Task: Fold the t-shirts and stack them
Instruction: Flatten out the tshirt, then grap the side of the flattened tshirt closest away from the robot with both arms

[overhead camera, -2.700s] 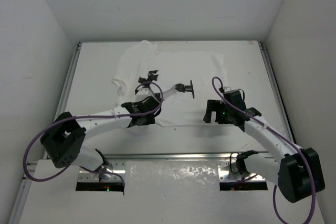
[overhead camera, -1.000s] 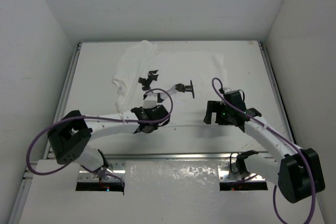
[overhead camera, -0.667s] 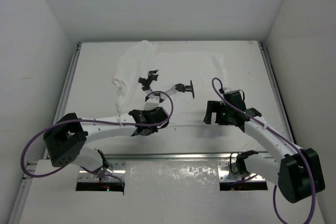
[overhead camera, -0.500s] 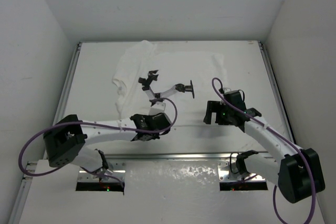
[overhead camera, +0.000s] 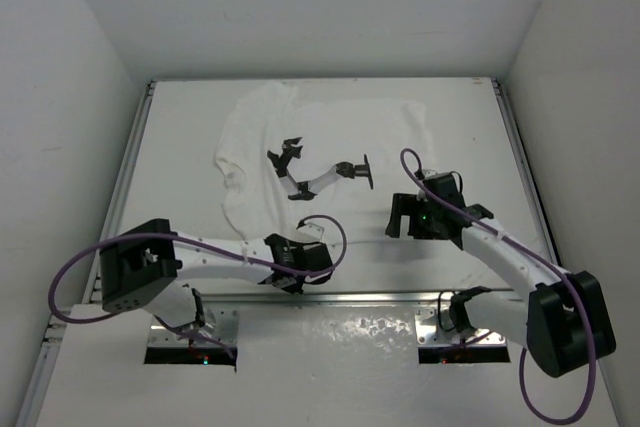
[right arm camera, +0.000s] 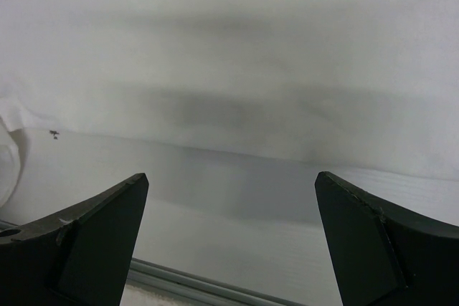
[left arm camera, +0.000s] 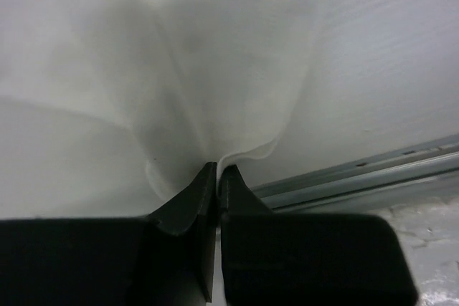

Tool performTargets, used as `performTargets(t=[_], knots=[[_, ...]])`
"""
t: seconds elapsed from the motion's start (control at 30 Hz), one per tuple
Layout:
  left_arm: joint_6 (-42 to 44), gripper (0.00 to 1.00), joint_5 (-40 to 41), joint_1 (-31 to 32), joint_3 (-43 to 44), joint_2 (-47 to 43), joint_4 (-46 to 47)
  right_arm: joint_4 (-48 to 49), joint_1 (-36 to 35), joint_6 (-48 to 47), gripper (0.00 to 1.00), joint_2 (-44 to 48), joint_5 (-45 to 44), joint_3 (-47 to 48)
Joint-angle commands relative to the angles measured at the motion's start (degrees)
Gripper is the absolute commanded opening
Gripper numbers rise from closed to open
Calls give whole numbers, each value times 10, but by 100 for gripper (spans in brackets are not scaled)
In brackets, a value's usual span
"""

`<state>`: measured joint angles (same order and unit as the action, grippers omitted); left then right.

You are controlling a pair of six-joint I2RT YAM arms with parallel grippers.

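The white t-shirt (overhead camera: 340, 127) lies spread on the table and is nearly as white as it. A small black and grey shape (overhead camera: 318, 172) sits at its middle; I cannot tell whether it is printed on or lying there. My left gripper (overhead camera: 305, 259) is low near the front rail. In the left wrist view it (left arm camera: 217, 168) is shut on the shirt's lower edge (left arm camera: 244, 154), with the cloth (left arm camera: 215, 48) drawn into folds. My right gripper (overhead camera: 398, 217) hovers open over the shirt's lower right. In the right wrist view it (right arm camera: 231, 177) is empty above flat cloth (right arm camera: 229, 34).
A metal rail (overhead camera: 380, 297) runs along the table's front edge; it also shows in the left wrist view (left arm camera: 358, 173) and the right wrist view (right arm camera: 186, 281). White walls enclose the table on the left, the back and the right. Side rails (overhead camera: 128, 167) border the surface.
My left gripper has moved right and toward the front rail, dragging the shirt's lower edge with it. The shirt and its dark shape have shifted slightly forward. The right arm has barely moved.
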<state>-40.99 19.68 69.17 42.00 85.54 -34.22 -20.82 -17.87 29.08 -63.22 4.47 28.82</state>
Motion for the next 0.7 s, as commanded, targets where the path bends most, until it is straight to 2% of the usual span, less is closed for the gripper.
performTargets(t=[0.0, 0.03, 0.07, 0.1, 0.17, 0.23, 0.27, 0.37, 0.47, 0.67], knots=[[-124, 0, 84, 4, 41, -23, -132, 15, -2, 9, 99, -22, -8, 16], [-156, 0, 103, 4, 45, -30, -162, 5, -2, 9, 99, -26, -25, 19], [-234, 0, 139, 4, 49, -50, -223, 2, -2, 9, 99, -27, -37, 23], [-272, 0, 155, 4, 47, -64, -249, -8, -2, 12, 99, -26, -45, 24], [-360, 0, 183, 4, 29, -108, -296, -14, -1, 14, 99, -23, -85, 25], [-390, 0, 199, 3, 18, -153, -303, -21, -2, 12, 99, -25, -106, 29], [-439, 0, 206, 3, 12, -164, -325, -27, -2, 12, 99, -29, -133, 33], [-493, 0, 222, 3, 8, -214, -356, -47, 10, 16, 99, -45, -172, 50], [-551, 0, 232, 3, 5, -249, -394, -56, 63, 15, 96, -66, -156, 56], [-601, 0, 246, 3, -15, -314, -393, -63, 89, 31, 92, -48, -212, 38]])
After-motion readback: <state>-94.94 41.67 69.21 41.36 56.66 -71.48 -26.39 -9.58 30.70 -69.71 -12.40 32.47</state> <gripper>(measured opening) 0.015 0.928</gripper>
